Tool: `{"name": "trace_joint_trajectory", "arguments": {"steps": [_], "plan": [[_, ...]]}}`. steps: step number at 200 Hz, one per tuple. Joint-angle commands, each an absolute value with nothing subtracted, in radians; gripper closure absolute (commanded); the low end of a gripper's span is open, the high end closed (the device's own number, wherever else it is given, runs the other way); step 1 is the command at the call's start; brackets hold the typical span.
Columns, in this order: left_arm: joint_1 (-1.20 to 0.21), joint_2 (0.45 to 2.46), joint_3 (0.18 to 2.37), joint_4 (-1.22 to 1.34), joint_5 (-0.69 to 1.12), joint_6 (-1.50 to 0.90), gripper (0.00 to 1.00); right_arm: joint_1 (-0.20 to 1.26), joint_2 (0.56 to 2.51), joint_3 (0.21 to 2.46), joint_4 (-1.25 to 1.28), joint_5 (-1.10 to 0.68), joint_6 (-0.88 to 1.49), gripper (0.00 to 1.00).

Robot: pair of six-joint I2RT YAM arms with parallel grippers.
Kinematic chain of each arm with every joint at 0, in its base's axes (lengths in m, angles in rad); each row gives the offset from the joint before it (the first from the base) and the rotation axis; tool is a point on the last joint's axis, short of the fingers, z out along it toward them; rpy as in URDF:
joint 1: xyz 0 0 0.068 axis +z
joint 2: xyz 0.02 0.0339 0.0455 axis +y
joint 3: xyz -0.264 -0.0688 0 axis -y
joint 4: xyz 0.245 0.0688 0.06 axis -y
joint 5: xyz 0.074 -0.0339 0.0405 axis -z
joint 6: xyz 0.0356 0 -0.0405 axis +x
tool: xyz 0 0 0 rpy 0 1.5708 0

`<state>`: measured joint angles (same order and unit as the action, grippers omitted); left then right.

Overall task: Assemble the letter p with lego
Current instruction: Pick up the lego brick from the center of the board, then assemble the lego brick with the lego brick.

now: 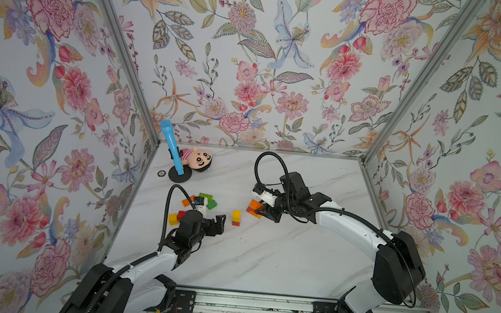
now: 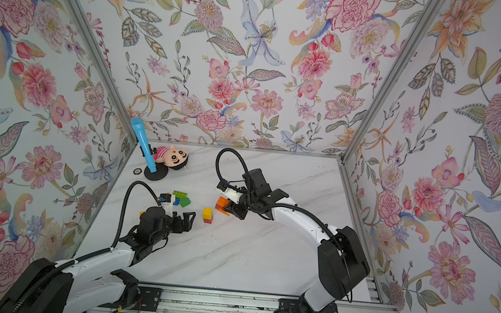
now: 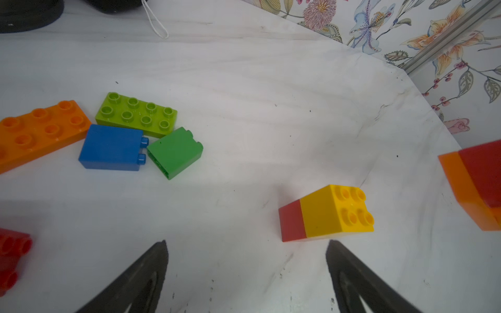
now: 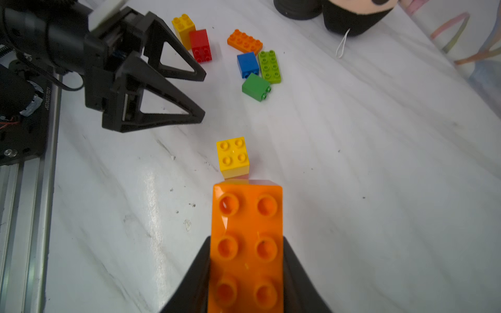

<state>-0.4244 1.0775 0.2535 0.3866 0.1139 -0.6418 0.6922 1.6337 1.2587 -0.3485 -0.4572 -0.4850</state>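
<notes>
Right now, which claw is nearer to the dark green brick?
Left. The left claw is open, a short way from the dark green brick. The right claw is farther off, past the yellow-and-red stack, shut on an orange brick.

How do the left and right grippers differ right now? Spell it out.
The left gripper stands wide open and empty; the right gripper is shut on a long orange brick. The left gripper sits beside the loose brick pile; the right gripper is across the yellow-on-red stack from it. Both point roughly toward that stack.
</notes>
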Motion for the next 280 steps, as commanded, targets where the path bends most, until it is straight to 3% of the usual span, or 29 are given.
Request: {"name": "trace_joint_trajectory", "arguments": {"steps": [1,104,280], "plan": [[-0.406,1.036,0.260,0.379,0.180,-0.607,0.04,0.707,1.714,1.370,-0.503,-0.522,-0.604,0.67],[-0.315,1.025,0.228,0.462,0.306,-0.626,0.03,0.757,1.983,1.745,-0.802,-0.519,-0.760,0.68],[-0.308,1.029,0.265,0.462,0.339,-0.630,0.03,0.779,2.080,1.844,-0.839,-0.441,-0.660,0.71]]}}
